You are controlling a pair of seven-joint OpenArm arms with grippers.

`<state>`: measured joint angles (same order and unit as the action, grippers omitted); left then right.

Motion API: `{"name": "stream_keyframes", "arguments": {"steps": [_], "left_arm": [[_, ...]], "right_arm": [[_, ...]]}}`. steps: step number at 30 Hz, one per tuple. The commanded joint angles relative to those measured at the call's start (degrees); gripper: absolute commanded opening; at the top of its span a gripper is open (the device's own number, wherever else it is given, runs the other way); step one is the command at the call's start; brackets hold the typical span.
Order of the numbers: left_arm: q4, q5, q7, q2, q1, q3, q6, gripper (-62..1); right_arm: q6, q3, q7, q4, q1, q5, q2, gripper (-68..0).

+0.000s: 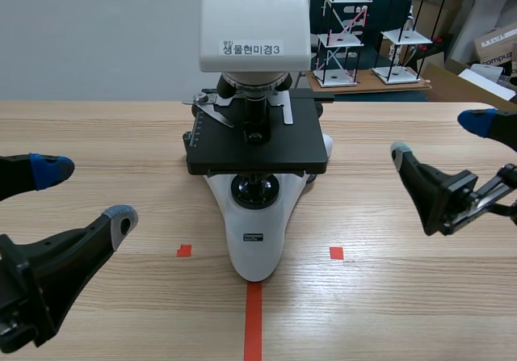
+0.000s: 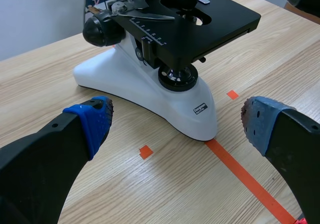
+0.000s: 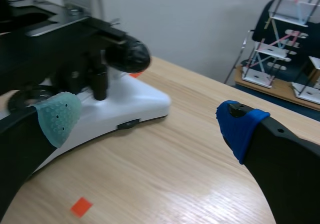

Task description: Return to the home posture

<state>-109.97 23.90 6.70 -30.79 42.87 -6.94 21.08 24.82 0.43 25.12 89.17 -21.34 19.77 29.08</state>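
Observation:
A white microscope [image 1: 255,175] with a black stage stands at the table's middle, its foot on the red tape line. My left gripper [image 1: 85,191] hovers open at the near left, well clear of it; the left wrist view shows the microscope base [image 2: 150,91] ahead of the spread fingers [image 2: 92,121]. My right gripper [image 1: 440,139] is open at the right, also apart from the microscope. In the right wrist view the base [image 3: 125,103] lies ahead, beside the grey-green pad [image 3: 57,116]. Neither gripper holds anything.
Small wire shelf models [image 1: 355,30] stand on a board behind the table at the back right, with cardboard boxes [image 1: 497,50] further right. Bare wooden tabletop [image 1: 388,296] lies on both sides of the microscope.

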Motion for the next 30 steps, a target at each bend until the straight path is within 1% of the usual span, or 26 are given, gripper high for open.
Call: {"name": "stream_keyframes", "arguments": {"steps": [1, 3, 6, 12, 17, 30], "left_arm": [[-0.35, 0.52, 0.83, 0.13, 0.11, -0.24, 0.04, -6.9], [-0.35, 0.52, 0.83, 0.13, 0.11, -0.24, 0.04, -6.9], [-0.35, 0.52, 0.83, 0.13, 0.11, -0.24, 0.04, -6.9], [-0.35, 0.52, 0.81, 0.13, 0.11, -0.24, 0.04, -6.9], [-0.35, 0.52, 0.81, 0.13, 0.11, -0.24, 0.04, -6.9], [-0.35, 0.52, 0.81, 0.13, 0.11, -0.24, 0.04, -6.9]], "right_arm": [[-0.22, 0.31, -1.18, 1.73, -1.33, 0.44, 0.72, -6.6], [-0.22, 0.31, -2.56, 5.07, -4.72, 0.44, 0.72, -6.6], [-0.66, 0.35, -2.56, 8.72, -9.16, 0.42, 0.09, -6.6], [-1.07, 0.37, -2.58, 13.14, -14.91, -0.04, -1.62, -6.5], [-1.09, 0.37, -2.78, 14.40, -15.82, -0.09, -1.81, -6.5], [-1.51, 0.37, -2.75, 14.40, -15.82, -0.09, -1.79, -6.5]]}}
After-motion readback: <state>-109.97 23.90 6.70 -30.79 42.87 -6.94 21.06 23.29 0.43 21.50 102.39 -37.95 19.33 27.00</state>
